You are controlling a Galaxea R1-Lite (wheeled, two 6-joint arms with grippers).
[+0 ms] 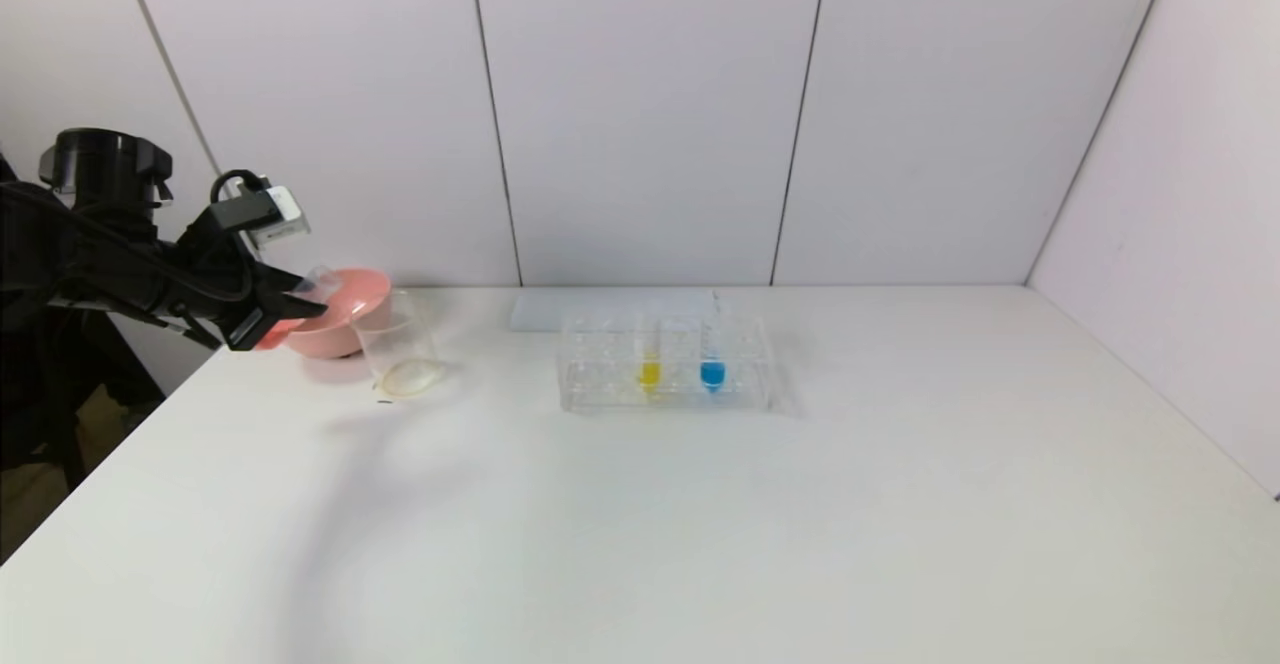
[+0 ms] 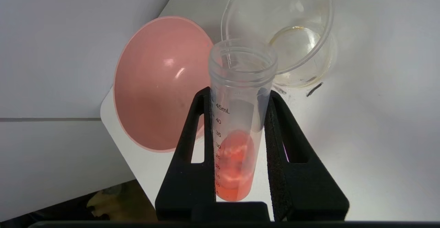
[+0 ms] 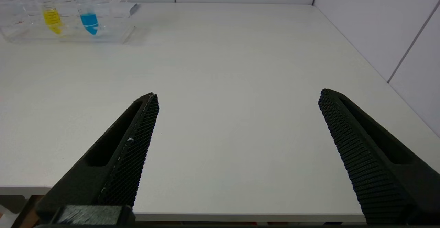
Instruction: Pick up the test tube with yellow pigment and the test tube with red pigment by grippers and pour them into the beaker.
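Note:
My left gripper [image 2: 240, 95] is shut on the test tube with red pigment [image 2: 235, 159]. It holds the tube tilted above the table's far left, and the red liquid still lies in the rounded end. The tube's open mouth [image 1: 318, 284] points toward the beaker [image 2: 295, 39] and stands just short of its rim. The clear beaker [image 1: 402, 352] stands in front of a pink bowl and holds only a pale film at its bottom. The test tube with yellow pigment [image 1: 650, 369] stands upright in the clear rack [image 1: 600, 384]. My right gripper [image 3: 237, 97] hangs open and empty over the table's near edge.
A pink bowl [image 1: 355, 304] sits right behind the beaker at the table's back left corner. A tube with blue liquid [image 1: 712, 372] stands in the rack beside the yellow one. A flat pale sheet [image 1: 560, 309] lies behind the rack. Walls close the back and right sides.

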